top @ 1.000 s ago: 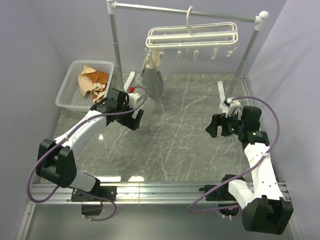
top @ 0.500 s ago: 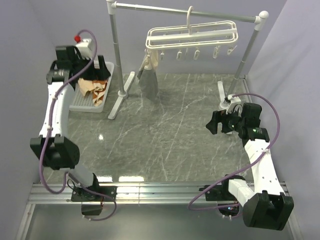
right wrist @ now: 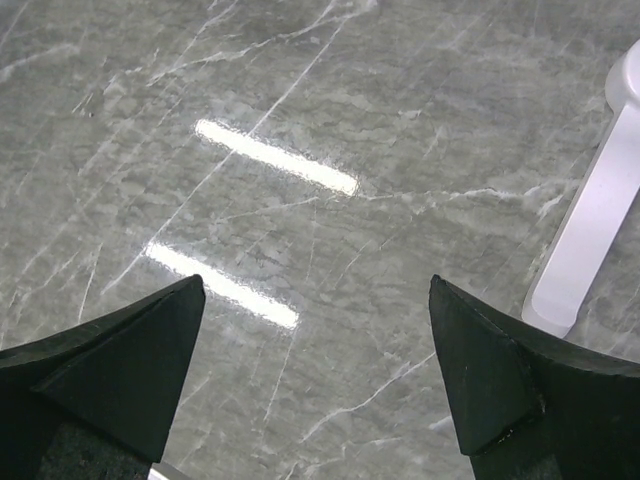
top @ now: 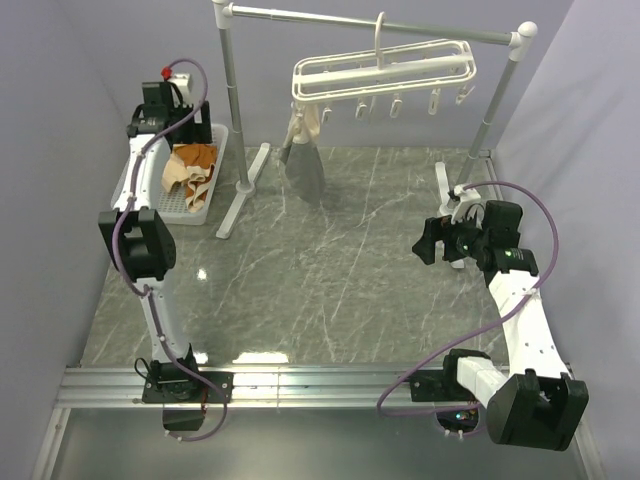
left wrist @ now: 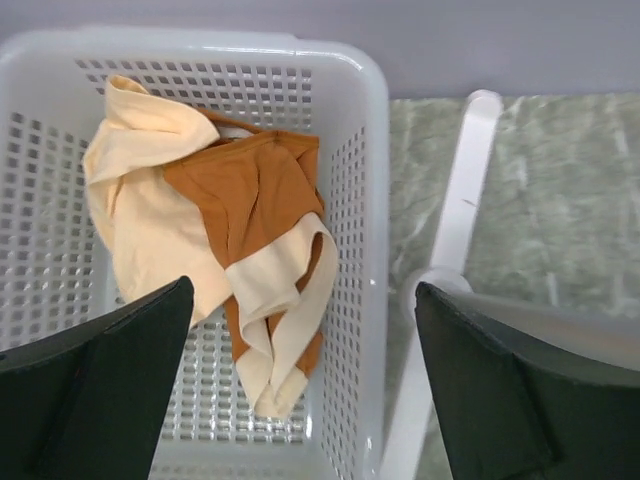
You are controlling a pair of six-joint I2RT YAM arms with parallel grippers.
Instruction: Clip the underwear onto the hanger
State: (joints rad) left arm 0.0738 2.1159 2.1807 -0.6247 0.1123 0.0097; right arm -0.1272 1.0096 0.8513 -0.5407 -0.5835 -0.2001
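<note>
The rust-orange underwear [left wrist: 245,190] with its pale waistband lies crumpled in a white mesh basket [left wrist: 370,100], partly over a light tan cloth [left wrist: 150,200]. In the top view the underwear [top: 203,155] sits at the far left. My left gripper [left wrist: 303,290] hangs open above the basket, apart from the fabric, its fingers straddling the basket's right wall; from above the left gripper [top: 160,128] is over the basket's back end. The white hanger [top: 385,72] hangs from the rail, with its clips [top: 395,103] dangling. My right gripper [right wrist: 315,285] is open over bare marble, seen from above as the right gripper [top: 432,243].
A grey-and-beige garment [top: 303,165] hangs from the hanger's left end. The grey rail [top: 370,22] rests on two posts with white feet [top: 240,195], [right wrist: 595,220]. One foot [left wrist: 455,220] lies just right of the basket. Grey walls close in both sides.
My left arm has swung from the middle of the table to the far left and now reaches over the basket. The right arm has barely shifted. Both grippers stay open.
</note>
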